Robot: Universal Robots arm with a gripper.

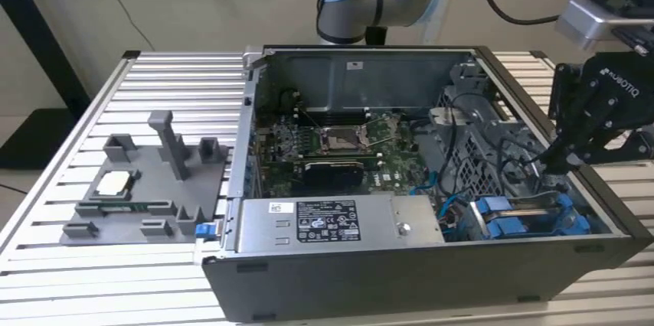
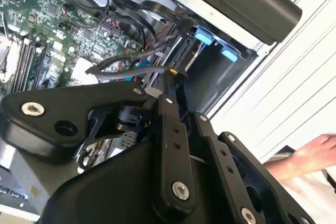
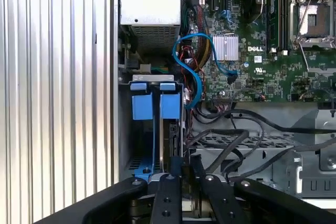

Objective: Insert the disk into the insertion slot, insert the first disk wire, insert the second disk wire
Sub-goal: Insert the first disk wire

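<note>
The insertion slot is the grey drive bay with blue fittings at the case's corner on the exterior view's right. The disk stands on edge inside the insertion slot, between its blue tabs. My gripper reaches down into the case just above that bay. In both wrist views the gripper is shut, its tips pinching the end of a black disk wire right at the disk's near end. The gripper hides the connector itself. The bay's blue tabs lie just beyond the fingertips.
The grey power-supply box fills the case's front. The motherboard lies behind it. A blue cable and several black cables loop beside the bay. A grey fixture sits on the slatted table. A person's hand rests outside the case.
</note>
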